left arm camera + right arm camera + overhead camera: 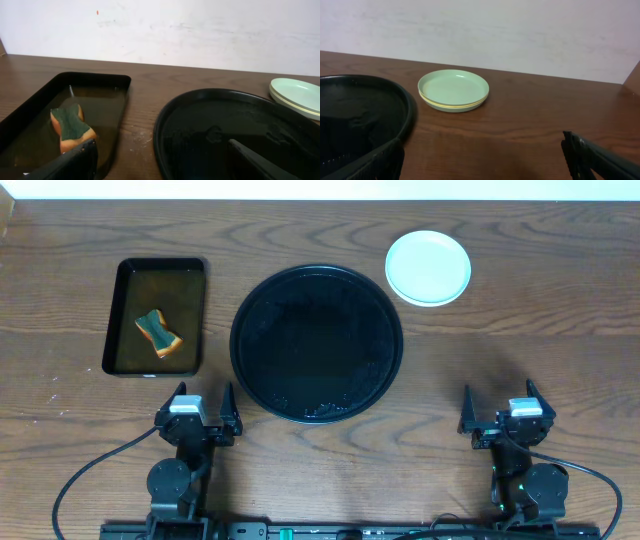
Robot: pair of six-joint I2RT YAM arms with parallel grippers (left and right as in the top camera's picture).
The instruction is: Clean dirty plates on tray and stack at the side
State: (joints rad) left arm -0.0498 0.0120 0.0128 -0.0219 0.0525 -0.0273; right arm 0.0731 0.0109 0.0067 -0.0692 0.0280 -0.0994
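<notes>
Plates (pixel 428 267): stacked on the counter (pixel 560 330) just beyond the far right of the tray (pixel 316 345), apart from its rim. A yellow edge is seen between green ones from the right wrist, so three are judged to be there.
Tray: nothing is carried on it; only faint wet marks are seen on its floor.
Done: no sauce is seen on the top plate, and the stacking is judged complete.
Left to do: nothing is apparent; the lower plates' faces are hidden.
Sponge (pixel 158 333): lying in the brownish liquid of the small rectangular tray (pixel 190 300), left of the round one.
Left fingers (pixel 231 412): spread wide, nothing held, parked near the tray's near left rim.
Right fingers (pixel 467 412): spread wide, nothing held, well apart from the stack.
Edges: the raised rims of both trays are to be cleared by any sideways move.
Open room: bare counter lies around the stack and in front of the right arm.
</notes>
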